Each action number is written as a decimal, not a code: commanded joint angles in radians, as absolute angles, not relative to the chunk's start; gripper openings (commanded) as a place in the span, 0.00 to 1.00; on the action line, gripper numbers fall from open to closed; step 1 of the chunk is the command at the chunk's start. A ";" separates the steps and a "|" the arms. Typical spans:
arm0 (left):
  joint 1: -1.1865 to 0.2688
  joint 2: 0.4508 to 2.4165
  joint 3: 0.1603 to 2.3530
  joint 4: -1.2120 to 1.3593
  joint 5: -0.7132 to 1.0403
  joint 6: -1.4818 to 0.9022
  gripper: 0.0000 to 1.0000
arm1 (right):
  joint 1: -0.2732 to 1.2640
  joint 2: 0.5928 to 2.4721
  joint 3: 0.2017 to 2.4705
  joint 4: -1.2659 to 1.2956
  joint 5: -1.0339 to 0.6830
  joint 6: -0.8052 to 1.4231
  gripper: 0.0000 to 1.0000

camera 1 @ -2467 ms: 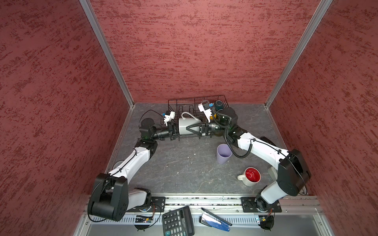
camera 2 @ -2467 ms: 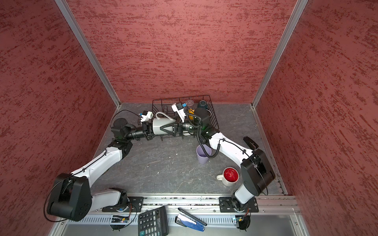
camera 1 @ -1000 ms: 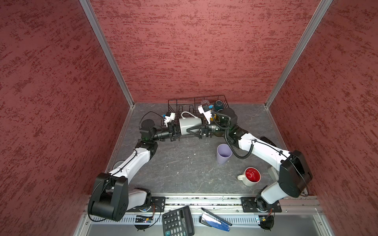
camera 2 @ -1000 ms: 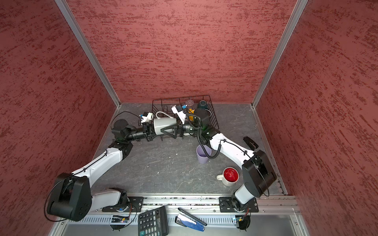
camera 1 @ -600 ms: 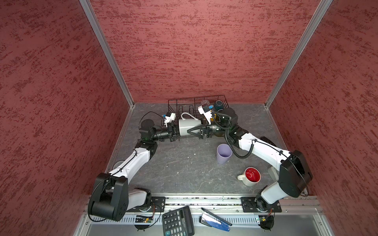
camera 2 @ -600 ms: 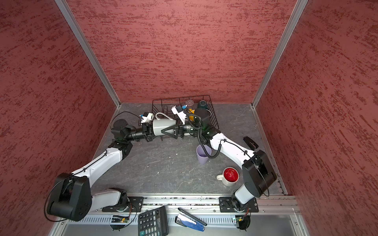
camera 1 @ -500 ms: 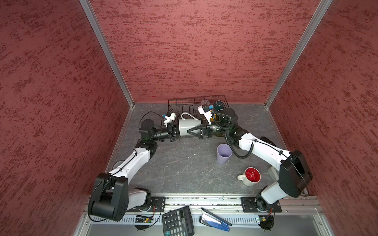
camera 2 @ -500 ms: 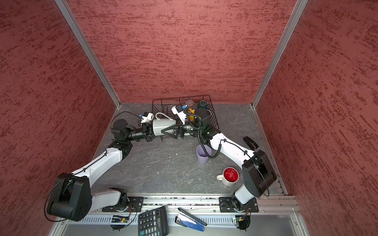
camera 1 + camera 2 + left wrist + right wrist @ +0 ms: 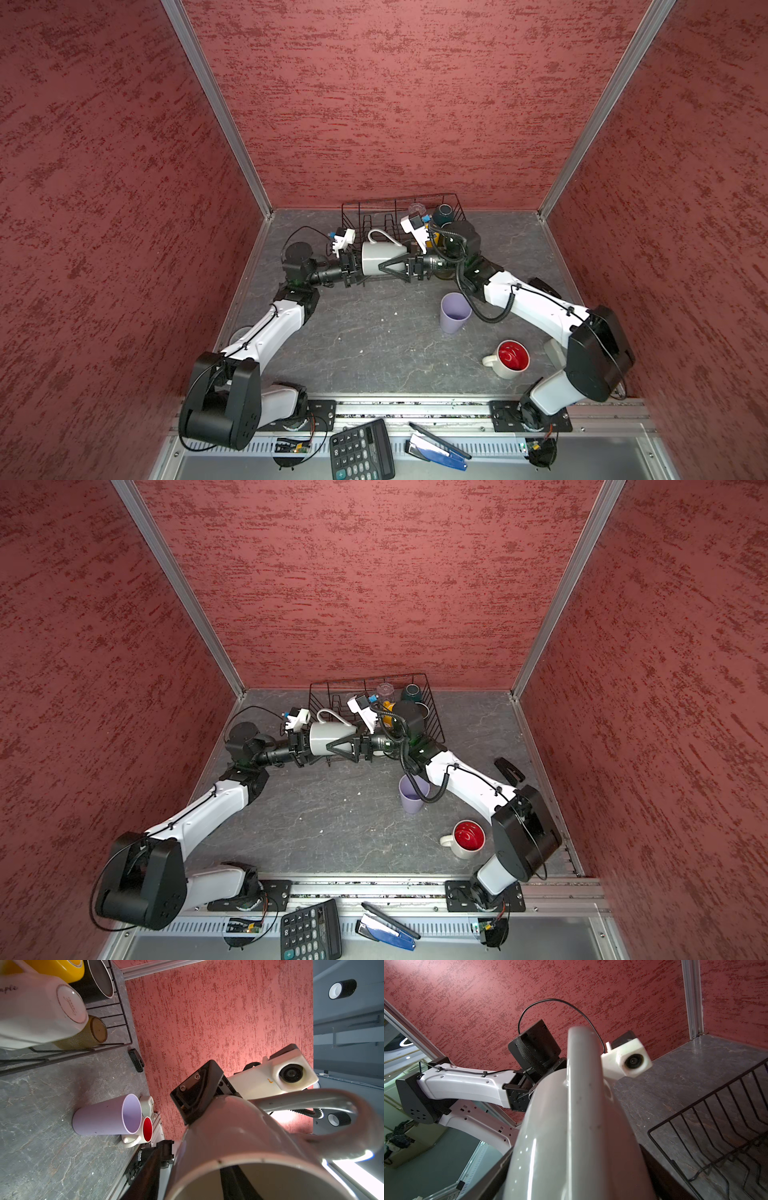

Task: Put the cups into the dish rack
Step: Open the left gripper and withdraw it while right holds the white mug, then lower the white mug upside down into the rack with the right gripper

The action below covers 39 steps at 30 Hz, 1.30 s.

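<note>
Grey worktop (image 9: 365, 332) carries the rack (image 9: 348, 206) at the back, a tumbler (image 9: 455, 312) standing right of centre, and a mug (image 9: 509, 359) nearer the front.

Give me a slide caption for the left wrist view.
Right gripper clamps a light grey mug, mouth toward the lens; lavender tumbler and red-lined mug stand outside the part-loaded dish rack.

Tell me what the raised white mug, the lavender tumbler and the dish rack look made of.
White mug: glazed ceramic, most likely; thick wall and sharp glossy highlights in the right wrist view.
Lavender tumbler: probably plastic; thin wall, even matte colour, no glare.
Dish rack: metal wire with a black coating, judging by the thin bent rods; paint or vinyl cannot be told.
</note>
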<state>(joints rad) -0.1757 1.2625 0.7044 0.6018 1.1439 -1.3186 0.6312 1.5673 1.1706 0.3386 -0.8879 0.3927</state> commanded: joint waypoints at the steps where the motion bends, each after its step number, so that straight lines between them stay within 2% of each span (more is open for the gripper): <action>1: -0.165 1.247 0.728 0.590 1.137 -1.293 0.57 | 0.634 1.500 1.198 0.377 -0.866 0.382 0.11; 3: -0.160 1.242 0.726 0.575 1.134 -1.283 0.64 | 0.634 1.494 1.202 0.366 -0.854 0.380 0.09; 7: -0.145 1.208 0.724 0.528 1.113 -1.238 0.92 | 0.633 1.482 1.217 0.319 -0.831 0.363 0.06; 11: -0.121 1.158 0.732 0.377 1.069 -1.146 0.99 | 0.633 1.471 1.242 0.244 -0.799 0.327 0.03; 20: -0.032 1.101 0.698 0.303 1.024 -1.134 1.00 | 0.632 1.427 1.295 0.072 -0.702 0.259 0.00; 26: 0.051 1.018 0.704 0.151 0.972 -1.053 1.00 | 0.624 1.448 1.405 -0.139 -0.537 0.193 0.00; 31: 0.095 0.930 0.736 -0.030 0.912 -0.919 1.00 | 0.622 1.535 1.535 -0.296 -0.398 0.152 0.00; 39: 0.103 0.762 0.839 -0.401 0.630 -0.640 1.00 | 0.620 1.691 1.750 -0.487 -0.280 0.116 0.00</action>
<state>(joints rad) 0.0940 0.8238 0.7963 -0.2344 0.7723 -0.7921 0.6243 1.6642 1.6714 -0.4191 -0.3603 0.1486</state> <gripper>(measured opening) 0.996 0.803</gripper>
